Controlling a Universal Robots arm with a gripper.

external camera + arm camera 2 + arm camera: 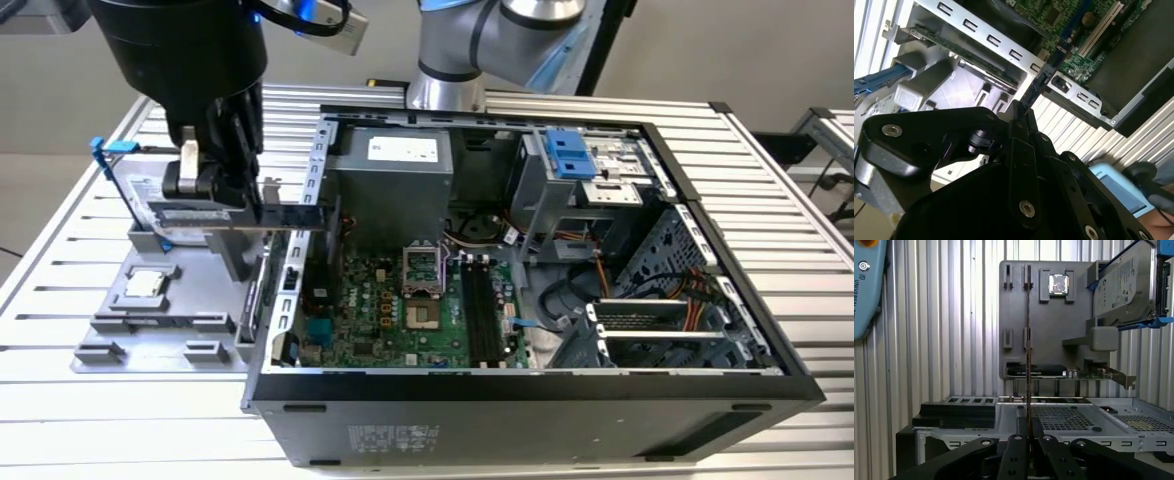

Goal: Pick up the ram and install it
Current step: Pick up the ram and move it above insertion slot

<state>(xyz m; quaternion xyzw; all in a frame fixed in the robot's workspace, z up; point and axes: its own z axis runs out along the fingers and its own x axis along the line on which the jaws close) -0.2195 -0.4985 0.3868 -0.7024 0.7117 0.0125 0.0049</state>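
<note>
1. The gripper (216,203) is clamped on the ram (287,214). In the first wrist view its fingers (1015,452) close tight on the thin board.
2. In the exterior view the ram hangs level in the air, above the strip between the grey tray (134,335) and the open case (534,385), at the case's side on the exterior view's left.
3. The ram's far end reaches the case's side wall. I cannot tell whether it touches.
4. In the first wrist view the ram (1028,340) shows edge-on, as a thin line running out from the gripper (1028,432) across the tray (1016,310).
5. In the second wrist view the ram (1035,87) juts from the gripper (1021,117) as a dark edge aimed toward the motherboard (1079,20).
6. The chip (144,285) lies flat on the tray, and the drive (134,188) stands in its blue frame just beside the gripper.
7. The black slots (478,305) on the motherboard (380,300) lie inside the case, well apart from the ram.
8. Tray and case rest on a slatted table (80,420).
</note>
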